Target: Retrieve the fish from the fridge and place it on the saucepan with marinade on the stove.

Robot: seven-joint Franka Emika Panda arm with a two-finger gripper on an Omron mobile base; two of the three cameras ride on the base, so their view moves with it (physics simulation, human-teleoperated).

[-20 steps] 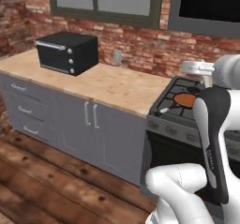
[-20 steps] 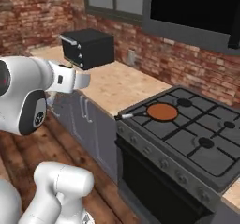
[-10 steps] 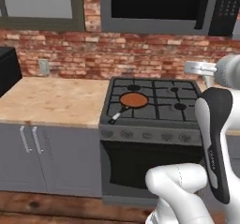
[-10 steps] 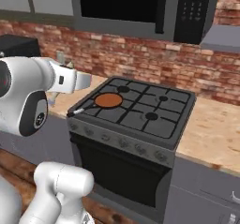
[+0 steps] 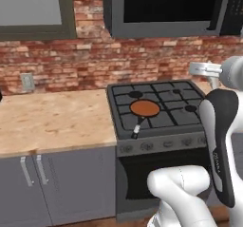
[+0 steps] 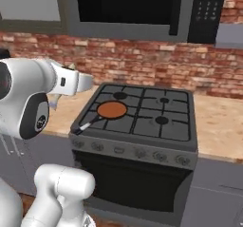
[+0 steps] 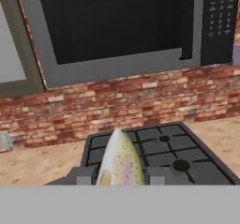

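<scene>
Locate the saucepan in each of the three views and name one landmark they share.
Left base view: saucepan right of centre, on the stove's front-left burner.
Right base view: left of centre, same burner, handle toward the front-left corner.
Hand view: not visible; the fish blocks that area.
Shared landmark: the stove.

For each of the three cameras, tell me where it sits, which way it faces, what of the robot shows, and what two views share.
Left base view: behind the arm's left, facing the stove and saucepan; arm at right.
Right base view: behind its right, same stove; arm at left.
Hand view: on the hand, facing the brick wall; gripper shut on the fish.
Shared: both base views show the saucepan with marinade.
</scene>
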